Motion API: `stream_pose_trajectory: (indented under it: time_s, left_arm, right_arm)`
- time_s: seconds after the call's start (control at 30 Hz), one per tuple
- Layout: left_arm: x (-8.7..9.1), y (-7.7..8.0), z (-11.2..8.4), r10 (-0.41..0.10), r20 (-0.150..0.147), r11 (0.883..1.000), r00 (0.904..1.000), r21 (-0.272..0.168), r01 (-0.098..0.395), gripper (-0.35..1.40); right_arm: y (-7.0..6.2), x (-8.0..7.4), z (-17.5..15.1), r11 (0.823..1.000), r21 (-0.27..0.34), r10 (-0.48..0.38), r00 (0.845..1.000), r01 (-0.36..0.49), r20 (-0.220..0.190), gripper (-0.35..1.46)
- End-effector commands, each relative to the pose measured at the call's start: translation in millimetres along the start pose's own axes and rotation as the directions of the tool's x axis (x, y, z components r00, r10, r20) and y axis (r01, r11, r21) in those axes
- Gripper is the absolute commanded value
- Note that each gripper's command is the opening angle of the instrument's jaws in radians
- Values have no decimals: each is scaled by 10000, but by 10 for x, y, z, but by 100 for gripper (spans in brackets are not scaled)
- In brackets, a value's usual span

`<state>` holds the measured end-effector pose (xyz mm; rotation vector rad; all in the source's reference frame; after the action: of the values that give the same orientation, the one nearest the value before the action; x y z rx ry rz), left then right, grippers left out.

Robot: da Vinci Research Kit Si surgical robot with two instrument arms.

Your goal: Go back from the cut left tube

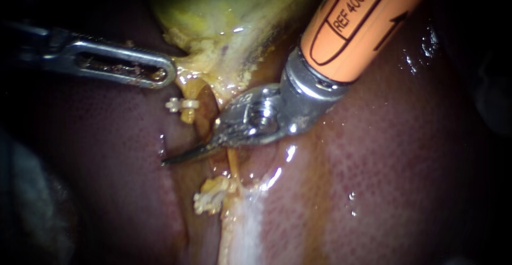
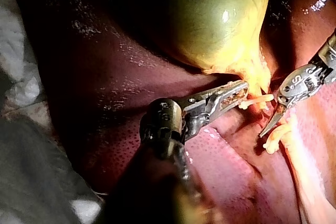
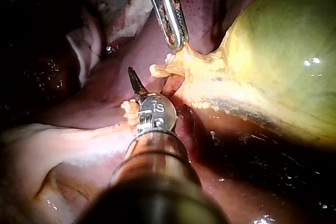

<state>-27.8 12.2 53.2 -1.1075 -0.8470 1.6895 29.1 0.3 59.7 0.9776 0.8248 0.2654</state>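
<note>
Endoscope view: my right instrument (image 1: 176, 158) has its shaft cut off at 1 o'clock; its head hides the liver (image 1: 405, 153) behind it. My left instrument (image 1: 169, 74) fades into dark blur at 9 o'clock, shaft unreadable. Gallbladder (image 1: 224, 9) cut off at 12 o'clock. Clip (image 1: 180, 104), just 9 o'clock of centre, too small to make out; tube (image 1: 188, 117) under it partly hidden, can't tell its end. Right wrist view: my own shaft, blurred, covers what lies under it.

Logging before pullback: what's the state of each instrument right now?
Left instrument: shut on the gallbladder.
Right instrument: shut, holding nothing.
</note>
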Motion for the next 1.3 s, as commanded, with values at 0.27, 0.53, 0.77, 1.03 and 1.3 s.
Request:
stream_pose_trajectory:
  time_s: [0.27,0.53,0.77,1.03,1.3]
  left_arm:
    - [0,0,1,18,-6,10000,10000,7,-18,-35]
    - [0,-1,0,19,-4,10000,10000,4,-19,-35]
    - [1,-4,-1,25,-15,10000,10000,21,-25,-35]
    - [0,-7,-2,34,-14,10000,10000,20,-34,-35]
    - [-1,-7,-2,40,-16,10000,10000,23,-39,-35]
  right_arm:
    - [-5,-3,5,9993,-367,13,9976,-39,-690,93]
    - [-5,-5,10,9963,-855,-260,9861,120,-1644,140]
    - [-27,-18,-20,9636,-2346,-1633,9772,1284,-1358,143]
    - [-56,-25,-83,8825,-4015,-2420,9685,2449,589,145]
    - [-69,-68,-134,8297,-4846,-2409,9608,2771,1369,145]
